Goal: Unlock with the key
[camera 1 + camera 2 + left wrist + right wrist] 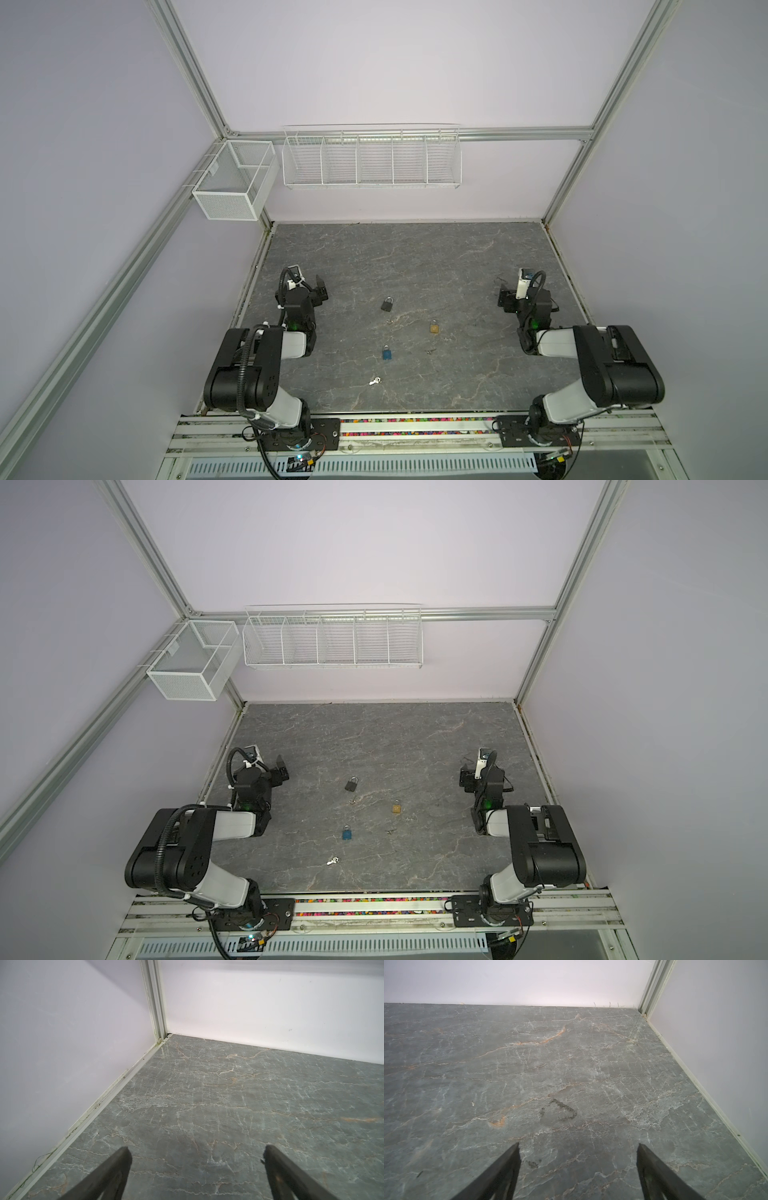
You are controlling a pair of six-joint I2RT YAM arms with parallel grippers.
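Note:
Three padlocks lie mid-table in both top views: a black one [387, 304] [351, 784], a gold one [434, 327] [397, 807] and a blue one [387, 353] [347, 833]. A silver key [375, 380] [332, 860] lies nearer the front edge than the blue padlock. A small dark key [431, 351] lies just in front of the gold one. My left gripper [320, 286] [196, 1153] is open at the left, well clear of the locks. My right gripper [504, 295] [578, 1149] is open at the right. Both wrist views show only bare table.
A small metal ring [389, 321] lies just in front of the black padlock. A mesh basket [232, 178] and a wire rack [372, 158] hang on the back walls. Walls close the table at left, right and back. A rail [415, 428] runs along the front.

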